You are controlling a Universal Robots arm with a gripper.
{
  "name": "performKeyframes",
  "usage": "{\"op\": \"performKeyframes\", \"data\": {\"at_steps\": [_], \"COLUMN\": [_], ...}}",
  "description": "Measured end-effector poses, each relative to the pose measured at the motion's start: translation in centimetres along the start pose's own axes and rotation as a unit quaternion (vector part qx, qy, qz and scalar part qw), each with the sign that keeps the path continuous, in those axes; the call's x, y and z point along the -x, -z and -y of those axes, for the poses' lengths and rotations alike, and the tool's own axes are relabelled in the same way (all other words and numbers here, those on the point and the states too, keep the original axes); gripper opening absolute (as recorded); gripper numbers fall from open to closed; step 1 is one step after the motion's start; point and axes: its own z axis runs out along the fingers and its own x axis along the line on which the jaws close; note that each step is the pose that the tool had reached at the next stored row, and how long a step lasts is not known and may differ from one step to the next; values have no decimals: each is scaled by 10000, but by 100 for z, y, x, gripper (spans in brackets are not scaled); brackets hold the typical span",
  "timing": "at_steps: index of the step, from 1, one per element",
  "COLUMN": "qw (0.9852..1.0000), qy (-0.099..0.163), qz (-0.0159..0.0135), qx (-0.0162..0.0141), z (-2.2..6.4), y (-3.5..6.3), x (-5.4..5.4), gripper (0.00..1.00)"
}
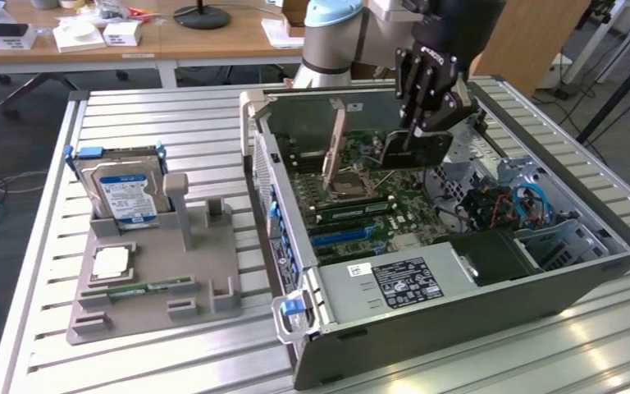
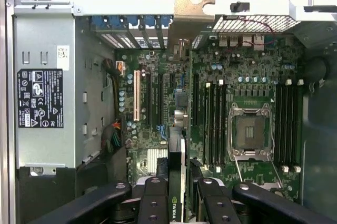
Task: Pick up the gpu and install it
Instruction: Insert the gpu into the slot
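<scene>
Gripper [image 1: 425,131] status: clamped on the gpu [image 1: 413,152], with black fingers [image 2: 155,200] pressed against both faces of the card. In the wrist view the gripper [image 2: 181,203] looks straight down the card's upper edge.

Location of the gpu [image 2: 178,171]: inside the open computer case [image 1: 458,304], carried above the motherboard [image 2: 253,76]. Judged from the exterior view, it is not yet seated, since it hangs clear of the board under the wrist.

Orientation: the card stands on edge, faces vertical. Its long axis runs from the fingers toward the case's rear wall, on the exterior view's left. The tan bracket strip [image 2: 192,10] leads at that end and sits over the row of rear slot openings.

Relation to the target: the long expansion slots [image 2: 147,97] lie on the board below and run parallel to the card. They sit between the card's line and the power supply [image 2: 47,92]. The CPU socket [image 2: 251,132] lies on the card's other side. The card hides whatever lies directly beneath it, so exact alignment with a slot cannot be confirmed.

Other items: a hard drive [image 1: 129,193] and a memory stick [image 1: 140,287] rest in the grey fixture [image 1: 211,254], well apart from the case.
</scene>
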Motion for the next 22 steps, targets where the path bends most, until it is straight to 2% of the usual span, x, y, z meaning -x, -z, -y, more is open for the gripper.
{"op": "performKeyframes", "data": {"at_steps": [4, 5, 8, 9, 12, 13, 17, 22], "qw": [9999, 9999, 9999, 9998, 9995, 9995, 9994, 9993], "qy": [9, 10, 10, 8, 4, 4, -12, -111], "qz": [3, 3, 1, 3, 21, 25, 30, 29], "qx": [-146, -157, -160, -187, -307, -325, -347, -345], "z": [-17, -20, -20, -26, -52, -58, -70, -75], "y": [-4, -5, -3, -3, -5, -6, -15, -25], "x": [13, 14, 14, 14, 14, 14, 14, 14], "gripper": [26, 26, 26, 26, 26, 26, 26, 26]}}
